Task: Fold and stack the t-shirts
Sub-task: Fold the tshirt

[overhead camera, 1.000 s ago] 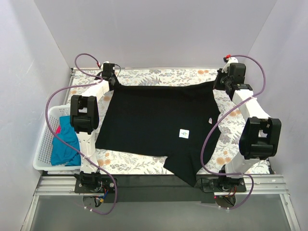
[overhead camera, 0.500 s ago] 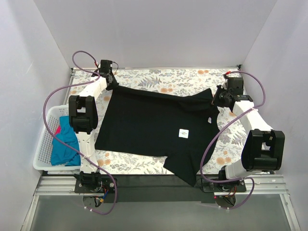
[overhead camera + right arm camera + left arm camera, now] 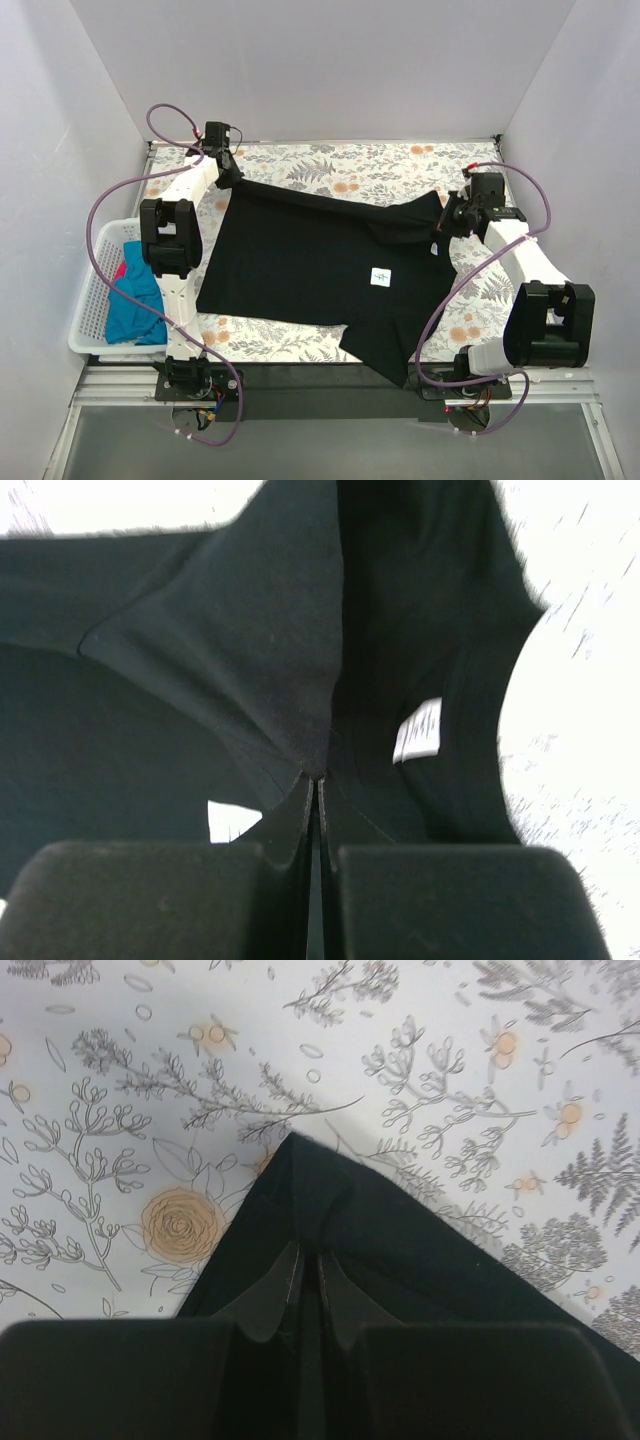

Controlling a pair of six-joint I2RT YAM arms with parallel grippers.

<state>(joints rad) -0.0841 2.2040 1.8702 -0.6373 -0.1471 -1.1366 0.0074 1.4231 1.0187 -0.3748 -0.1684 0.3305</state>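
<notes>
Two white labels show on the black t-shirt (image 3: 300,250): a small square patch (image 3: 381,277), its mark too small to read, and a neck tag (image 3: 418,730). The shirt lies spread on the floral worktop (image 3: 350,165), rumpled toward its far right corner. The left end effector (image 3: 303,1260) and the right end effector (image 3: 315,780) are each clamped on a far corner. A teal t-shirt (image 3: 135,300) sits in the basket (image 3: 85,325).
</notes>
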